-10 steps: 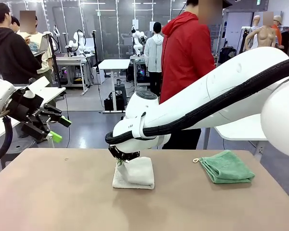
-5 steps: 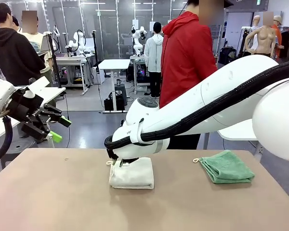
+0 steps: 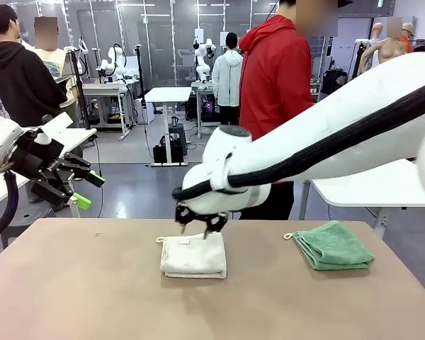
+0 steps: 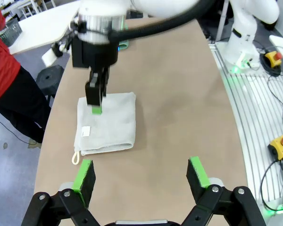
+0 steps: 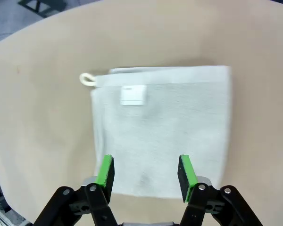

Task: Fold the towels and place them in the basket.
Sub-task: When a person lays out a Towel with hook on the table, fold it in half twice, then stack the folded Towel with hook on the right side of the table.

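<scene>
Note that the right pincer (image 3: 204,228) now hangs just above the folded off-white terry towel (image 3: 194,255), its green pads apart and holding nothing; half a second earlier you saw it pressed down at the towel's far-left corner. The towel lies flat on the tan surface (image 3: 92,290), cord loop (image 3: 159,239) and label (image 5: 133,95) exposed at its far-left corner. The folded mint green terry towel (image 3: 333,246) rests well to the right, unchanged. The left pincer (image 3: 85,189) remains raised off the surface's left edge, fingers spread and empty. In the left wrist view, the right pincer (image 4: 95,96) stands over the off-white towel (image 4: 108,125).
</scene>
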`<action>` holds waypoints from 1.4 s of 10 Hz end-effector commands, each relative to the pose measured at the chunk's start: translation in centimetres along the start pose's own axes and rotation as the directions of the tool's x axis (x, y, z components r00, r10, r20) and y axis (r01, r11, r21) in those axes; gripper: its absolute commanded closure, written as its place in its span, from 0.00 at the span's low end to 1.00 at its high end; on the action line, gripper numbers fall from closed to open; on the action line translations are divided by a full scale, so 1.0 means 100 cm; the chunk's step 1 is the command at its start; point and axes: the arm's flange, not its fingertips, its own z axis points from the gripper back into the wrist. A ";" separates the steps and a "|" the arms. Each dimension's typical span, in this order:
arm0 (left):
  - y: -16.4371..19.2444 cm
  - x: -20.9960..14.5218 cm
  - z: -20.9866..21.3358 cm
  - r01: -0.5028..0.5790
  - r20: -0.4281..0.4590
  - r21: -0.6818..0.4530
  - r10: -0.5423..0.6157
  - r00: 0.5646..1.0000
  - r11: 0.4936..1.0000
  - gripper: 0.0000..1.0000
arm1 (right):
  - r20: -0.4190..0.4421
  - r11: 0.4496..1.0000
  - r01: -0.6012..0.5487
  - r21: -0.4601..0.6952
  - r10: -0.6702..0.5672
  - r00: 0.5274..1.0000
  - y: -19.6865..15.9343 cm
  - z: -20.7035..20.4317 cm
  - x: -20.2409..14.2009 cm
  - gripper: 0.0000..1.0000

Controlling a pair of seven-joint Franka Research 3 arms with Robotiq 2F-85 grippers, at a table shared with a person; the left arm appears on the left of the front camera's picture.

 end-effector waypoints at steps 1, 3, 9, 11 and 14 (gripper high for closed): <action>-0.001 0.001 0.002 0.009 0.016 -0.006 -0.009 1.000 1.000 0.02 | -0.044 1.000 0.004 -0.031 -0.005 0.999 -0.028 0.032 0.006 0.32; -0.001 0.001 0.002 0.009 0.016 -0.006 -0.009 1.000 1.000 0.02 | -0.098 0.999 0.018 -0.033 -0.021 0.995 -0.048 0.041 0.013 0.32; -0.001 0.001 0.002 0.009 0.016 -0.006 -0.009 1.000 1.000 0.02 | -0.079 0.997 0.033 -0.064 -0.038 0.996 -0.049 0.045 0.021 0.32; -0.001 0.001 0.002 0.009 0.016 -0.006 -0.009 1.000 1.000 0.02 | -0.079 0.997 0.033 -0.064 -0.038 0.996 -0.049 0.045 0.021 0.32; -0.001 0.001 0.002 0.009 0.016 -0.006 -0.009 1.000 1.000 0.02 | -0.079 0.997 0.033 -0.064 -0.038 0.996 -0.049 0.045 0.021 0.32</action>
